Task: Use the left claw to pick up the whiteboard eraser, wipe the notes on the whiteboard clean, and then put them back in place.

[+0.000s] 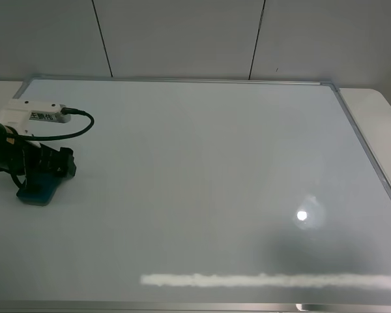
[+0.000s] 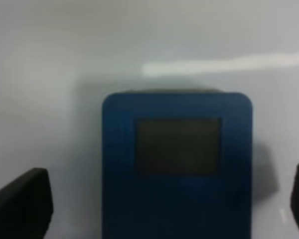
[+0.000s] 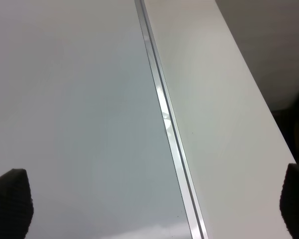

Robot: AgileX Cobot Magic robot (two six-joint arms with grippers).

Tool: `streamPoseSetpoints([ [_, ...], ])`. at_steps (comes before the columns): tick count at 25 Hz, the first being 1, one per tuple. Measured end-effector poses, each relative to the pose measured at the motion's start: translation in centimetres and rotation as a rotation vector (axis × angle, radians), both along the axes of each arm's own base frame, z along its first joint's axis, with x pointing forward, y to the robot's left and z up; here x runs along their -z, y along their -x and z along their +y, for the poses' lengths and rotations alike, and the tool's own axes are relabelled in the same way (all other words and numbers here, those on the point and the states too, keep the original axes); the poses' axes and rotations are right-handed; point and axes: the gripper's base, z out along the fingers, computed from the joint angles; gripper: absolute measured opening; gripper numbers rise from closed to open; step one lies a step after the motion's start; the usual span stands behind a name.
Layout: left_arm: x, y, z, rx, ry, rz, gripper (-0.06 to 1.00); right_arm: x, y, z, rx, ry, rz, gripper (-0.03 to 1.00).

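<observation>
The whiteboard [image 1: 202, 163] fills most of the exterior view, and no black notes show on it. The teal-blue whiteboard eraser [image 1: 38, 191] lies flat on the board near its left edge. My left claw [image 1: 50, 175] hangs right over it. In the left wrist view the eraser [image 2: 177, 164] sits between the two black fingertips [image 2: 20, 204], which stand wide apart and clear of its sides, so the claw [image 2: 159, 204] is open. My right gripper [image 3: 153, 201] is open and empty above the board's silver frame [image 3: 164, 119]. It is out of the exterior view.
A white glare streak [image 1: 267, 280] runs along the board's front edge and a bright light spot [image 1: 302, 215] sits at the right. A white table [image 3: 214, 99] lies beyond the frame. A grey panelled wall [image 1: 182, 39] stands behind the board.
</observation>
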Motion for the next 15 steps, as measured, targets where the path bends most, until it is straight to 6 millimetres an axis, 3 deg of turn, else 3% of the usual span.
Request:
streamPoseSetpoints([
  [15, -0.23, 0.31, 0.15, -0.009, -0.012, 0.022, 0.99, 0.00, 0.00, 0.00, 0.000, 0.000, 0.000, 0.99],
])
